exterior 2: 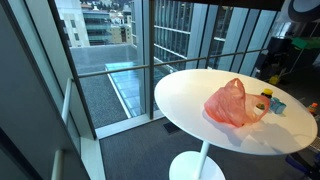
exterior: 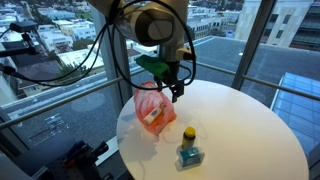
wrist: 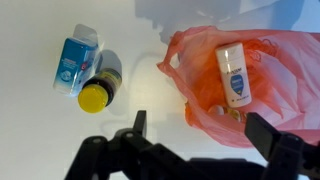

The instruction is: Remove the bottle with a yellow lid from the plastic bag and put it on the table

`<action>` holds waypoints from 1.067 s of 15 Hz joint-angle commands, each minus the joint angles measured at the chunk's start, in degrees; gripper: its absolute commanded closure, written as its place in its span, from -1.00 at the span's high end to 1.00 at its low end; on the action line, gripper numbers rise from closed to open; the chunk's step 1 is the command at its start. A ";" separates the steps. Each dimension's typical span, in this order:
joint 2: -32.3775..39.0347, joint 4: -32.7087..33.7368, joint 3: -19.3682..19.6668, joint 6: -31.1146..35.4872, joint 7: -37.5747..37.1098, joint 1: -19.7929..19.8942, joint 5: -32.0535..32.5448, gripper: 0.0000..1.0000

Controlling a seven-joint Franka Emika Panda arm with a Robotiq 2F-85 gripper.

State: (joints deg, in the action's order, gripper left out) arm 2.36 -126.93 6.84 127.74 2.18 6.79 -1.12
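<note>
We see the bottle (wrist: 103,75) with its yellow lid (wrist: 93,97) already out on the table (wrist: 30,130), just beside a teal box (wrist: 75,62) and clear of the plastic bag (wrist: 270,100). Our gripper (wrist: 195,128) hangs above, jaws wide and empty. We judge that little is left to do.

High up in a glass-walled room, in cool bluish daylight. Floor-to-ceiling windows (exterior 2: 150,45) in dark frames, visible in both exterior views. Close to the glass, a round white table (exterior 2: 190,95) on a single white pedestal (exterior 2: 205,150) with a disc-shaped foot, standing on grey carpet (exterior 2: 130,150). Tabletop bright but unevenly lit. At the edge of an exterior view, a plain dark wall panel (exterior 2: 30,100). Outside and below, a terrace roof (exterior 2: 125,85) behind a thin railing. Beyond, dense pale city buildings (exterior: 60,30) spreading into the distance, and a tall light-coloured tower (exterior: 290,25) nearer the window.
</note>
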 commanded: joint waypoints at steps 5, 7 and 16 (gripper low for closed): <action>-13.69 -5.39 -2.37 -4.57 -4.81 -2.04 1.40 1.00; -16.00 -5.42 -2.81 -5.93 -5.30 -1.99 1.31 1.00; -16.65 -4.40 -2.63 -7.42 -3.71 -1.96 0.62 1.00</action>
